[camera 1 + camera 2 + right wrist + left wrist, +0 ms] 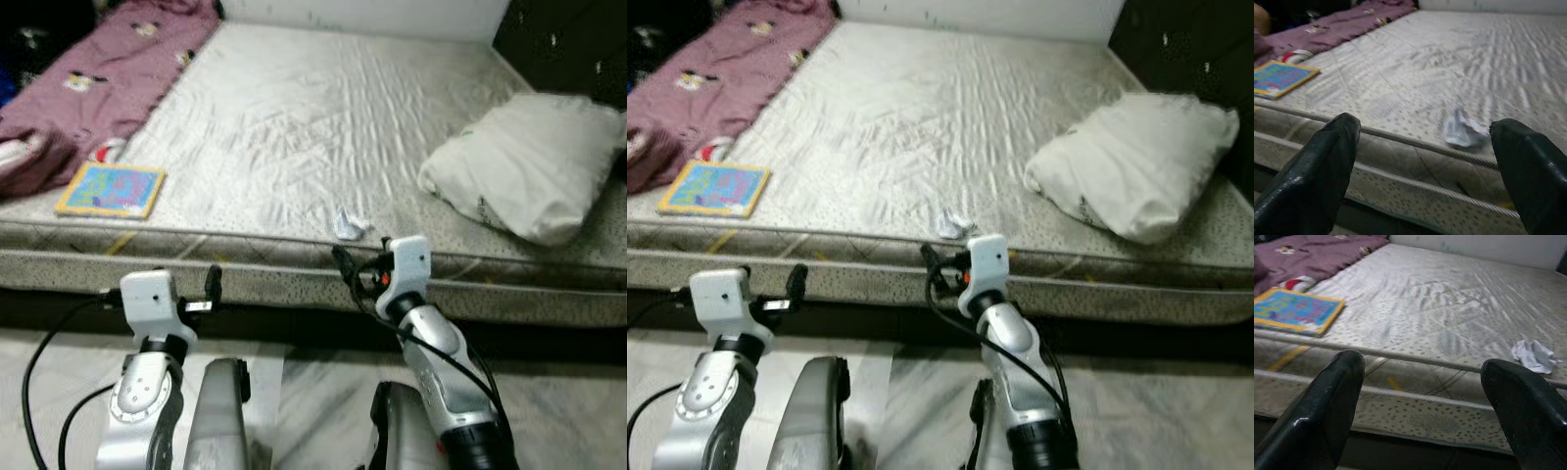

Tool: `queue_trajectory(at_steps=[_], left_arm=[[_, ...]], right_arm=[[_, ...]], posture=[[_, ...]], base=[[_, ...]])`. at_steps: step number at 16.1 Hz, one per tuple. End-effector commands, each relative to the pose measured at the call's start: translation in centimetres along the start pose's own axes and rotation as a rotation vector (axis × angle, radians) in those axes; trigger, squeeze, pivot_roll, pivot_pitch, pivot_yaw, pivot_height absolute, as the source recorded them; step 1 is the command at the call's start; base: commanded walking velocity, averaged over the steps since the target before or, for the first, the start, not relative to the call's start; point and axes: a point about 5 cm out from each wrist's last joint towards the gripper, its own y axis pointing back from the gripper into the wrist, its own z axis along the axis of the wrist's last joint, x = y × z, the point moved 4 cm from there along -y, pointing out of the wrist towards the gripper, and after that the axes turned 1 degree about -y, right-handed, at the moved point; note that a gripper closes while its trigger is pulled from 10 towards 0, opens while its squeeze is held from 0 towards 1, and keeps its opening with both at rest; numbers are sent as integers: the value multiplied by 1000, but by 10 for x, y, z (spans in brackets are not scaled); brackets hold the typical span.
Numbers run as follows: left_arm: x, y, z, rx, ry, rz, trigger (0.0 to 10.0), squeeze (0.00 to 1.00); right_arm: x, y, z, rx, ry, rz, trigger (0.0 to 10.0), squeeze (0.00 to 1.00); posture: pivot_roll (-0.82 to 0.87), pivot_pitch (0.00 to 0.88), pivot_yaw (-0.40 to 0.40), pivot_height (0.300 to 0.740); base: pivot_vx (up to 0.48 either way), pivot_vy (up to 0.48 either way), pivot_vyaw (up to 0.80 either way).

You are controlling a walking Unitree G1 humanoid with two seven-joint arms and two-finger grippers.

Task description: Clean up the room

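The right gripper (345, 266) is raised in front of the side of the mattress (323, 117), and its two black fingers (1317, 171) stand wide apart with nothing between them. Just beyond it, on top of the mattress near the front edge, lies a small crumpled paper (1463, 130); it is close ahead of the fingers but not touched by them. The corded edge of the mattress runs between the gripper and the paper.

The left gripper (212, 284) is also up, in front of the mattress side and to the left of the right one. Its fingers (1327, 401) are spread open as well and hold nothing. Ahead of it and to its left a colourful book (110, 189) lies flat near the mattress edge. Touching the far corner of the book there is a small red and white thing (106, 151), which I cannot identify.

Further away, behind the book, a purple blanket (108, 78) with small printed figures lies bunched along the left side of the mattress. To the right of the right gripper, and further back, a white pillow (529, 166) rests near the right edge.

The mattress is covered with a pale, wrinkled sheet and it sits low. Under the arms the floor (549, 411) is light, with a marble pattern. Behind the mattress there is a white wall (372, 15), and at the far right a dark surface (568, 44).
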Motion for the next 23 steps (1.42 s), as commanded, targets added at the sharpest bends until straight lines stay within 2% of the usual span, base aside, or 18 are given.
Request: queue_trajectory(at_steps=[1, 4, 7, 20, 23], left_arm=[[-3, -2, 3, -5, 0, -16, 10000, 0], [-4, -2, 2, 2, 3, -22, 10000, 0], [-4, -3, 1, 6, 5, -24, 10000, 0], [-9, -4, -2, 20, 14, -46, 10000, 0], [-10, -7, -5, 40, 25, -42, 10000, 0]], right_arm=[[-2, -1, 2, -3, -2, -7, 10000, 0], [2, -1, 4, -15, -1, 20, 10000, 0], [3, -1, 4, -12, 6, 27, 10000, 0], [1, -3, -2, 19, 14, 22, 10000, 0], [-1, -5, -9, 46, -4, 12, 10000, 0]], posture=[[112, 41, -65, 555], [110, 42, -65, 555], [108, 47, -65, 555], [113, 32, -73, 555], [119, 34, -59, 555]], base=[[296, 0, 0], [298, 0, 140], [300, 0, 715], [346, 0, 0], [0, 0, 0]])
